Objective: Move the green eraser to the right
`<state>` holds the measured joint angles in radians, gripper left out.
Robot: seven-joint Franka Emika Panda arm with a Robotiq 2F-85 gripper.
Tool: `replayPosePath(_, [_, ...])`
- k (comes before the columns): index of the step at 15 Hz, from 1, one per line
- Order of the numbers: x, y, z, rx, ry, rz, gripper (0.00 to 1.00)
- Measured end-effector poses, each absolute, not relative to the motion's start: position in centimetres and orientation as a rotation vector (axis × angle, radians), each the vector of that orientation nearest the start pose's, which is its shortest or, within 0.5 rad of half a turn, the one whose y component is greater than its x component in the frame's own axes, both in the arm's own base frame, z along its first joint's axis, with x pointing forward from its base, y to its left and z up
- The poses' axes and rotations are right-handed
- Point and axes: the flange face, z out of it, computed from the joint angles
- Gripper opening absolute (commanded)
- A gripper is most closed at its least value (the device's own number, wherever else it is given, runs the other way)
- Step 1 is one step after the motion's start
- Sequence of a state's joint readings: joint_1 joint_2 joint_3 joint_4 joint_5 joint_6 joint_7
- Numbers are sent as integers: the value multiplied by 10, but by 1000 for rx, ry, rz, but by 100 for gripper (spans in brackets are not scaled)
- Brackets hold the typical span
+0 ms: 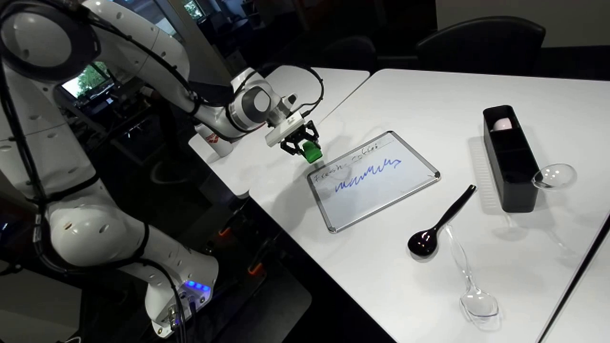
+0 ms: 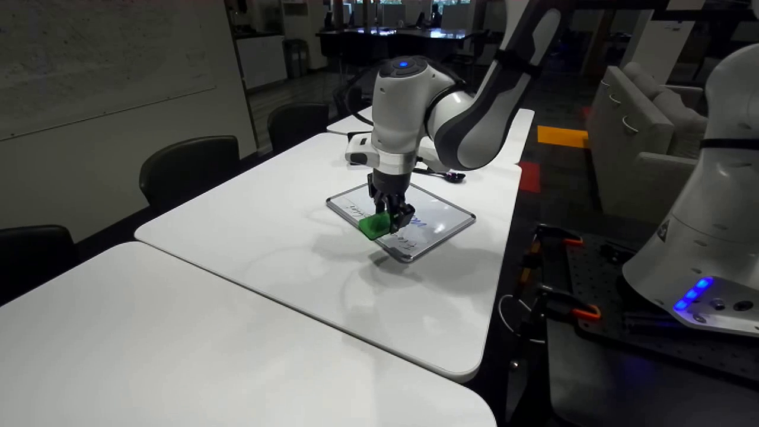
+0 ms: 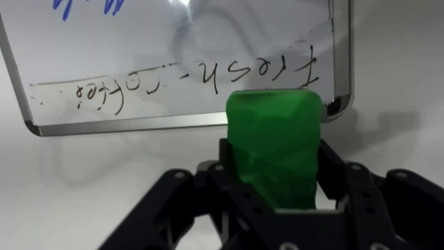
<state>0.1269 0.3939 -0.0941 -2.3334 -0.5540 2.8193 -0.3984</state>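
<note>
Pinching a small, bright green rectangular eraser (image 1: 312, 152) above a white desk (image 1: 429, 109), the black jointed hand (image 3: 273, 161) has its grasp, with rightward placing and release seemingly remaining.

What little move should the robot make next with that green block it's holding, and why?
Probably carry the green eraser slightly to the right, as the task asks, before lowering it. The gripper is shut on it from both sides, and it hangs above the table near a corner of the whiteboard, so it looks ready to travel; letting go here might drop it.
</note>
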Motion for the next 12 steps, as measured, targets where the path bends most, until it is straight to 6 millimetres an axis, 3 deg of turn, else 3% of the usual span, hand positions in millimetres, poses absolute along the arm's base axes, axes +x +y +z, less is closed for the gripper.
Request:
replayPosePath(5, [463, -76, 210, -3271, -1133, -30, 33])
replayPosePath(10, [394, -191, 221, -3466, -640, 32, 33])
replayPosePath(11, [381, -211, 220, -3490, -530, 44, 58])
replayPosePath(12, [369, -227, 219, -3505, -420, 45, 58])
